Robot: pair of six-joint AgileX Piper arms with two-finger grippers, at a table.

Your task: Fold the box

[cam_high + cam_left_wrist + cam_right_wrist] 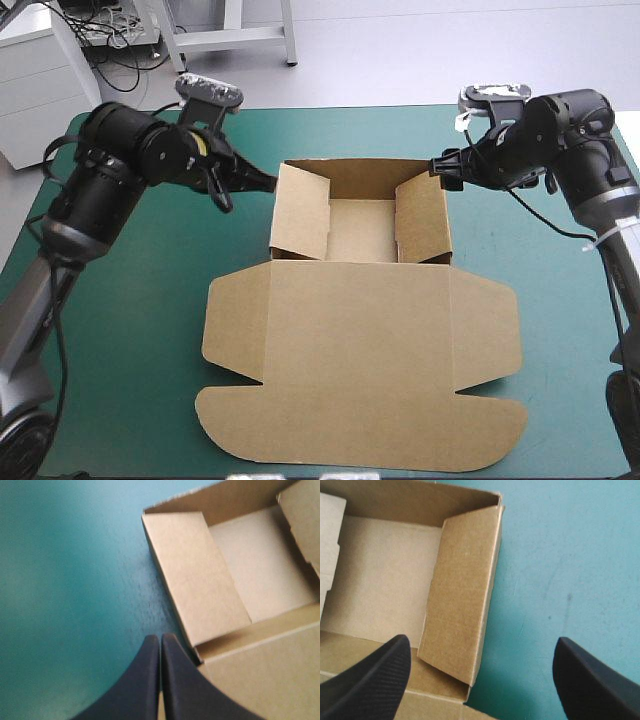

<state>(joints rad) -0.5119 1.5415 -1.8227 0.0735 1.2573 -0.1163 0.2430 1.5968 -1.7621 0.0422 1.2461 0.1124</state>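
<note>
Task's thing: one brown box (350, 290), part-built, lying on the teal-green bench (130, 330) between the two sets of fingers.
Box, far part: an open tray (362, 228) with its walls up; the left wall (300, 212) and right wall (422, 220) each carry a panel turned inward that leans over the tray floor.
Box, near part: the lid (360, 340) lies flat, running away from both sets of fingers toward the bench's near edge, with its two side wings (236, 325) and one front flap (360, 435) spread out.
Long axis: the whole sheet runs far-to-near; the tray itself runs crosswise, from one set of fingers to the other.
Left fingers (265, 182): pressed together in a point and holding nothing. The left wall's outer face is just beside their tips, near the tray's far-left corner. I cannot tell whether they touch it.
Right fingers (445, 168): spread wide and empty. The right wall and its inward panel lie between and below them, with bare bench under the outer finger.
Nearer arm: about even, since each set sits at its own end wall.
Key relation: in my judgement the next move turns on those end walls, with the tray lying inward of both sets of fingers, so any push goes toward the middle.
Count: one box, two inward panels, two wings, one front flap.
</note>
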